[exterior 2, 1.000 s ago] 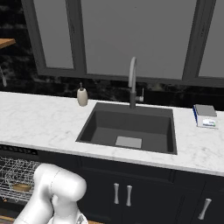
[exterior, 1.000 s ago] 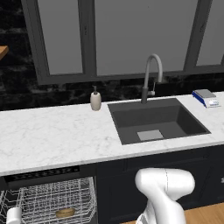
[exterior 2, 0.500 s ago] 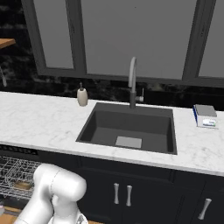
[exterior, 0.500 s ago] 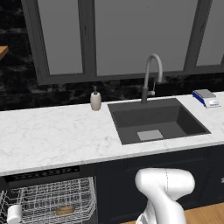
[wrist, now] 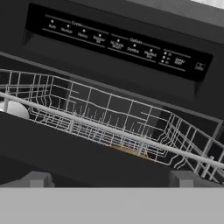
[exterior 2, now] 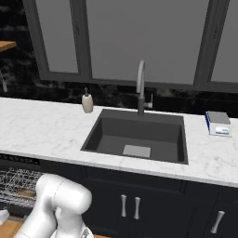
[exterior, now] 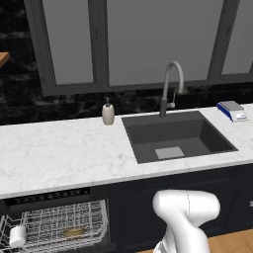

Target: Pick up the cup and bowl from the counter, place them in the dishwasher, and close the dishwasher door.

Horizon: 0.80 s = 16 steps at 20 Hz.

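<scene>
Cup (exterior: 18,236) and bowl (exterior: 74,231) sit in the rack (exterior: 59,222); my end effector (wrist: 111,180), wide open and empty, must catch the door (wrist: 65,153) squarely and push evenly.

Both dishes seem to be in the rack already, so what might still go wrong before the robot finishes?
The white wire rack looks pulled out, so the door might jam against it. The small white cup lies at the rack's edge and could roll. The open claw hangs low in front of the door and might snag.

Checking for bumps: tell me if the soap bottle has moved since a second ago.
No. The soap bottle stands in the same spot beside the sink's back left corner.
</scene>
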Tool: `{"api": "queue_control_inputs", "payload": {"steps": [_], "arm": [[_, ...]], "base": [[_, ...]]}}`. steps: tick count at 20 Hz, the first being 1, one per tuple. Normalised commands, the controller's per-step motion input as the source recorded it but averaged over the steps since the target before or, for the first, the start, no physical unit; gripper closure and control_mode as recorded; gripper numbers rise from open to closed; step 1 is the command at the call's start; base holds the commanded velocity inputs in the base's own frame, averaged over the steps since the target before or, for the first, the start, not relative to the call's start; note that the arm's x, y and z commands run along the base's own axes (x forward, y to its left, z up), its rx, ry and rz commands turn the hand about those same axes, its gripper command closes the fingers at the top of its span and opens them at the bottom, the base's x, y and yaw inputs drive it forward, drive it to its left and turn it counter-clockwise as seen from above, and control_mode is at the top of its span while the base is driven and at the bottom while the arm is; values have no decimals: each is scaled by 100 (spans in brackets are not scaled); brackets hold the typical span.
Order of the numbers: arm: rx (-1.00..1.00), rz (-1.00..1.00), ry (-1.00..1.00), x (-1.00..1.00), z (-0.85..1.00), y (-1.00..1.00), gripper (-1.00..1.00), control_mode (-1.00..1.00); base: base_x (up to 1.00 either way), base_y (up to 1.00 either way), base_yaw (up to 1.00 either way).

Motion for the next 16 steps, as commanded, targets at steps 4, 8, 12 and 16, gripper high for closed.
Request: {"api": "queue_control_inputs", "payload": {"steps": [4,8,12,16], "arm": [[13,-22,-9,100,-63,-88,-100,-100],[12,-22,-9,100,-64,-82,-100,-100],[10,-22,-9,100,-58,-75,-100,-100],[8,-22,-8,100,-58,-71,-100,-100]], "base": [[0,0,0],[0,0,0],[0,0,0],[0,0,0]]}}
